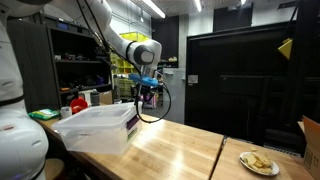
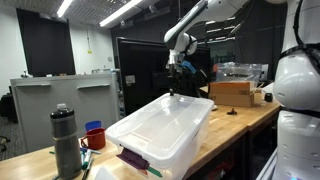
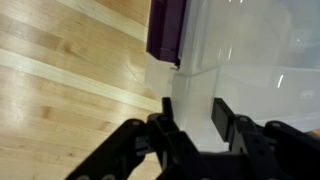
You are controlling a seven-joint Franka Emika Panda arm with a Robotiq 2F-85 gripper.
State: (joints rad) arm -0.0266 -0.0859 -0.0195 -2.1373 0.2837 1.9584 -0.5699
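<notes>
A clear plastic bin (image 1: 95, 128) with a purple latch handle (image 1: 132, 124) stands on the wooden table (image 1: 180, 155). It shows in both exterior views, the bin (image 2: 165, 125) filling the near side of the table. My gripper (image 1: 146, 98) hangs from the arm above the bin's end, gripping its lid's edge. In the wrist view the gripper (image 3: 193, 102) looks down on the bin's corner beside the purple handle (image 3: 165, 28). The black fingers (image 3: 220, 110) stand apart with the lid's edge between them.
A plate of food (image 1: 259, 162) and a cardboard box (image 1: 311, 140) sit at the table's far end. A metal bottle (image 2: 66, 140), red and blue cups (image 2: 94, 135) and another cardboard box (image 2: 232, 92) stand around the bin. A black cabinet (image 1: 240, 80) rises behind.
</notes>
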